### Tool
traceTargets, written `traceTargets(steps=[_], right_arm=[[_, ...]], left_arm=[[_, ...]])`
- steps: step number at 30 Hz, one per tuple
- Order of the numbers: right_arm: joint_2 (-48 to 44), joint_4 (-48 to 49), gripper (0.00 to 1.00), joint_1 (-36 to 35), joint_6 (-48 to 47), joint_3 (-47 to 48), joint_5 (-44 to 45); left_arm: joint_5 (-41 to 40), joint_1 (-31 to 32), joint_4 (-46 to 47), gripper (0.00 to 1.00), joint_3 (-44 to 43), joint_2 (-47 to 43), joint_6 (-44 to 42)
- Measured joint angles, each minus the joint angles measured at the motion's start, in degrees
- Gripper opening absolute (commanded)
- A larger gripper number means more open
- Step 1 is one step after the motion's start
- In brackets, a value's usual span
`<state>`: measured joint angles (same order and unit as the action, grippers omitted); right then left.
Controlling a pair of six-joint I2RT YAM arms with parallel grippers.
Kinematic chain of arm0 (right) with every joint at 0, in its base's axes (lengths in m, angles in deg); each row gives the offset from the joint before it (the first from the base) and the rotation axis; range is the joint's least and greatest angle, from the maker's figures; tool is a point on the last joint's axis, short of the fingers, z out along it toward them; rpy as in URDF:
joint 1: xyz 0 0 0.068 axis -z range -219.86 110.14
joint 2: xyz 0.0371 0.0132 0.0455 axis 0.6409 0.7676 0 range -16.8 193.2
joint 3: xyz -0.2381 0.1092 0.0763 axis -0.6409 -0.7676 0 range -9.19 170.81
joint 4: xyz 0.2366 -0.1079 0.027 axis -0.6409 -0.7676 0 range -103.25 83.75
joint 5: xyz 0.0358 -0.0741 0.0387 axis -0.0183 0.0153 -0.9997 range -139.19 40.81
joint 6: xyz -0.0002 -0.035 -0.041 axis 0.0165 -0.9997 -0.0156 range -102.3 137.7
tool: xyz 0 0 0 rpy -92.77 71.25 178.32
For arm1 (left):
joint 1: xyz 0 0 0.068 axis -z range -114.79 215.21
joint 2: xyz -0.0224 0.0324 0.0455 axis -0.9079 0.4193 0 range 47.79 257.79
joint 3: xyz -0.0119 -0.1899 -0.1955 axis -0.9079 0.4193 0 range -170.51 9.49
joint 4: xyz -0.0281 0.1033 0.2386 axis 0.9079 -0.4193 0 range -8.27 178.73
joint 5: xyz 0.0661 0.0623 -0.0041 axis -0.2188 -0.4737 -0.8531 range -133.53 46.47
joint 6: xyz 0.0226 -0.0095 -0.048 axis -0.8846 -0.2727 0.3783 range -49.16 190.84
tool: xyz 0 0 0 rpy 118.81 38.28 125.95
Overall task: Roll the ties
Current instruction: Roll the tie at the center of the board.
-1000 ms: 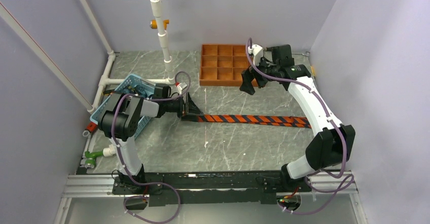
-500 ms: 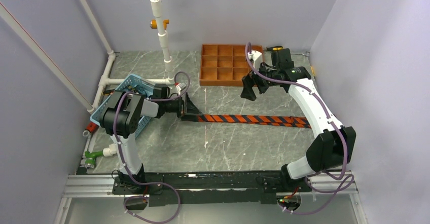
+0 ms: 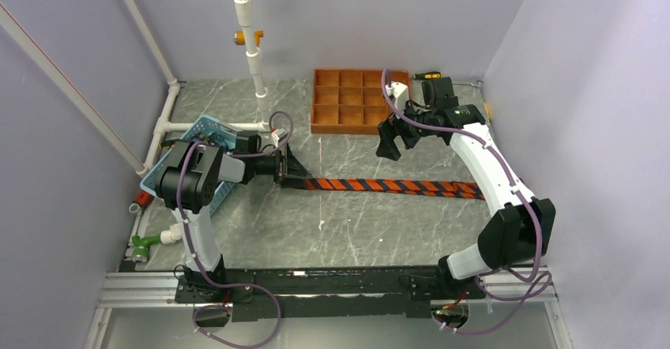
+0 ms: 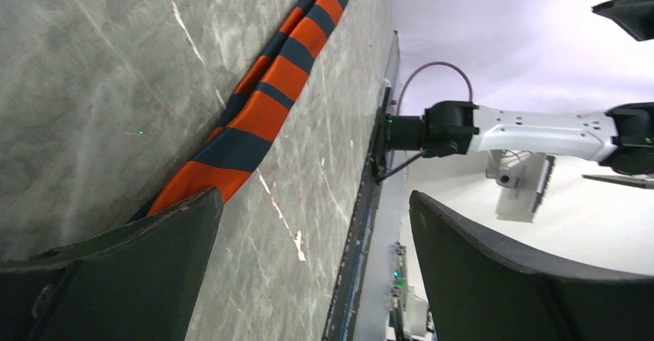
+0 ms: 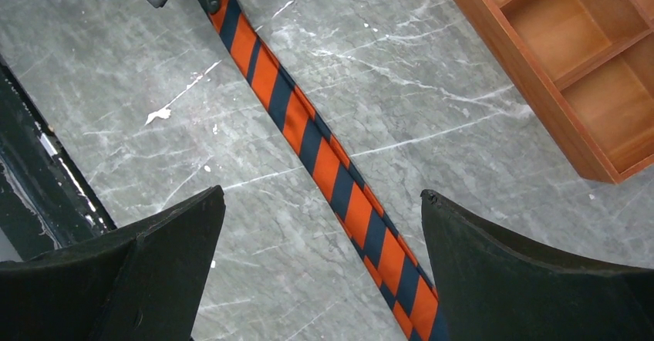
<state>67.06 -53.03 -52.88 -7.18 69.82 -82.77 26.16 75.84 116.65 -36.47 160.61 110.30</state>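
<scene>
Ahead of left tool [image 4: 315, 199], spread wide, low over surface [image 4: 100, 63]: striped tie [image 4: 266, 111], flat, its end at one finger. Under right tool [image 5: 322, 193], likewise spread: tie's middle, tray [image 5: 571, 63] beside.

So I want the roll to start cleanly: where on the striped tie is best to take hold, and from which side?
Probably its left end, coming in low from the left along its length. The striped tie lies flat and straight on the table, so only an end offers an edge to pinch, and the open left gripper sits at that end.
</scene>
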Motion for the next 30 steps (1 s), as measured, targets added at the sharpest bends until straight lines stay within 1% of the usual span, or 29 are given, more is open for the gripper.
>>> traceTargets(steps=[2, 4, 8, 11, 13, 15, 16, 17, 18, 19, 20, 24, 27, 30], right_arm=[[-0.11, 0.11, 0.96, 0.00, 0.02, -0.07, 0.04], [-0.24, 0.57, 0.94, 0.00, 0.66, -0.50, 0.35], [0.17, 1.88, 0.88, -0.04, 3.74, -1.66, 2.32], [2.14, 3.08, 0.76, -0.04, 7.10, -1.90, 3.02], [3.89, 4.37, 0.63, -0.04, 9.33, -2.51, 2.38], [5.75, 5.95, 0.52, -0.11, 12.02, -3.63, 1.05], [6.62, 6.91, 0.45, -0.37, 13.73, -4.17, 0.20], [7.72, 8.24, 0.38, -0.63, 15.82, -4.83, -0.42], [8.48, 9.22, 0.32, -1.01, 17.03, -5.22, -1.01], [9.31, 10.64, 0.27, -1.66, 18.97, -5.64, -1.51], [10.27, 12.00, 0.22, -2.64, 20.72, -5.79, -1.97], [14.51, 17.68, 0.09, -7.98, 26.45, -5.66, -3.96], [20.04, 21.16, 0.06, -11.85, 30.69, -4.35, -5.81], [25.79, 23.54, 0.06, -13.79, 33.99, -2.47, -6.64]], left_arm=[[-0.92, 0.02, -1.79, 0.99, -0.02, -1.09, -1.27], [-3.04, 0.13, -5.75, 1.00, -0.39, -3.34, -4.07], [-8.15, 0.37, -14.88, 0.99, -4.81, -10.08, -10.47], [-12.87, -0.22, -17.94, 0.99, -7.39, -17.14, -12.44], [-15.04, -1.86, -18.88, 0.99, -7.06, -21.88, -11.91], [-16.96, -3.76, -20.59, 0.91, -6.21, -24.94, -12.20], [-18.21, -4.68, -22.05, 0.84, -5.68, -25.94, -12.81], [-19.67, -5.42, -23.91, 0.80, -4.94, -26.80, -13.79], [-20.72, -5.68, -25.59, 0.72, -4.35, -27.19, -14.49], [-22.10, -5.73, -27.39, 0.67, -3.74, -27.34, -15.47], [-23.47, -5.62, -29.49, 0.64, -3.04, -27.39, -16.44], [-27.71, -5.29, -34.42, 0.62, -0.33, -27.36, -18.91], [-29.83, -4.81, -36.02, 0.60, 0.00, -26.32, -19.96], [-31.34, -4.02, -36.02, 0.59, -0.50, -23.96, -20.79]])
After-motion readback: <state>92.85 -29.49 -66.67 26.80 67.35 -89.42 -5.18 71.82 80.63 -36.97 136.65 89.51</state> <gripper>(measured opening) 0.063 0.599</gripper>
